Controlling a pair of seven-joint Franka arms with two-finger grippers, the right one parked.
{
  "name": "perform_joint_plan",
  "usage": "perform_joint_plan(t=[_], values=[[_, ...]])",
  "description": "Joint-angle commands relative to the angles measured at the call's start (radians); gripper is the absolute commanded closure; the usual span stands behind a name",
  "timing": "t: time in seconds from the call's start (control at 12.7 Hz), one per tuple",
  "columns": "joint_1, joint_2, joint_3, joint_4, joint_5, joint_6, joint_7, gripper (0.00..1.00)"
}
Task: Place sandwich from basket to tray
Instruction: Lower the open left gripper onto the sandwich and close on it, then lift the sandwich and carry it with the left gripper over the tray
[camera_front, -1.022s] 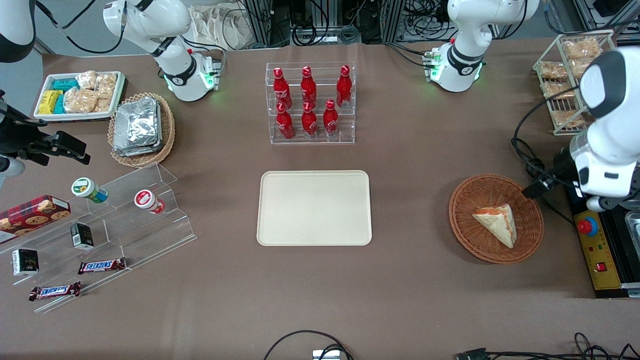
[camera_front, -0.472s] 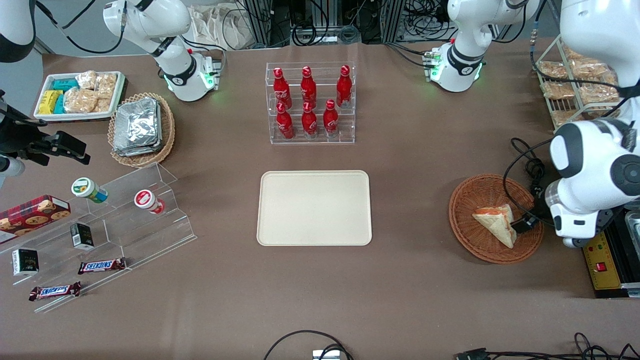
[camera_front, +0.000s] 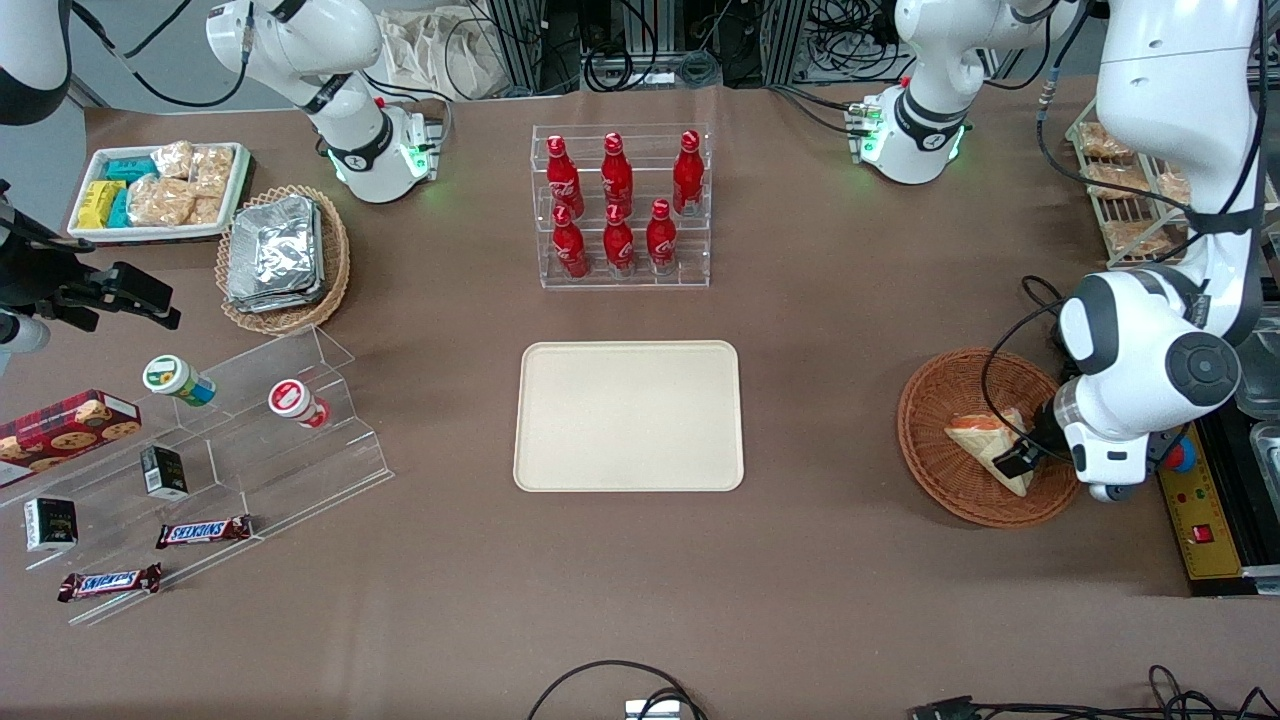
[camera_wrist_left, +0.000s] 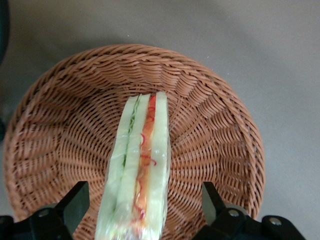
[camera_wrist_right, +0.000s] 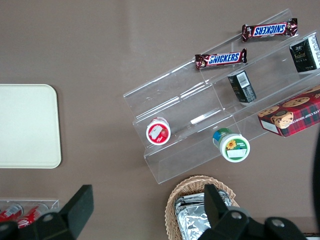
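Straddling the clear-wrapped triangular sandwich (camera_wrist_left: 137, 170), the left gripper (camera_wrist_left: 140, 212) with black fingers (camera_wrist_left: 75, 202) spread wide on either side, not touching it, sandwich lying in the round reddish-brown wicker basket (camera_front: 950, 495), cream-beige rectangular tray (camera_front: 629, 416) well apart on the brown bench (camera_front: 820, 320).

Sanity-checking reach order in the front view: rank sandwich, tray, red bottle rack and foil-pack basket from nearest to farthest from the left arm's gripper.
The gripper hangs over the reddish basket, jaws open astride the sandwich.
1. Sandwich: right under the gripper, in the basket.
2. Tray: mid-table.
3. Red bottle rack: farther from the camera than the tray.
4. Foil-pack basket: toward the parked arm's end.
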Motion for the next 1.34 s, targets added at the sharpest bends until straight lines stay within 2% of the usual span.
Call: perform_joint_plan(t=[0.0, 0.08, 0.31, 0.39, 0.47, 0.55, 0.94, 1.02, 1.26], values=[[-0.002, 0.025, 0.000, -0.031, -0.052, 0.055, -0.014, 0.01], [-0.004, 0.036, 0.000, -0.034, -0.064, 0.053, -0.014, 0.03], [-0.004, 0.043, -0.002, -0.034, -0.064, 0.050, -0.011, 0.36], [-0.004, 0.040, -0.002, -0.031, -0.064, 0.042, -0.008, 0.56], [-0.004, 0.033, -0.002, -0.030, -0.063, 0.038, 0.005, 0.87], [-0.005, 0.025, -0.003, -0.028, -0.058, 0.023, 0.008, 1.00], [-0.022, -0.093, -0.026, 0.001, -0.046, -0.074, 0.199, 1.00], [-0.041, -0.122, -0.029, 0.038, -0.037, -0.138, 0.260, 1.00], [-0.103, -0.165, -0.039, 0.224, 0.055, -0.417, 0.451, 1.00]])
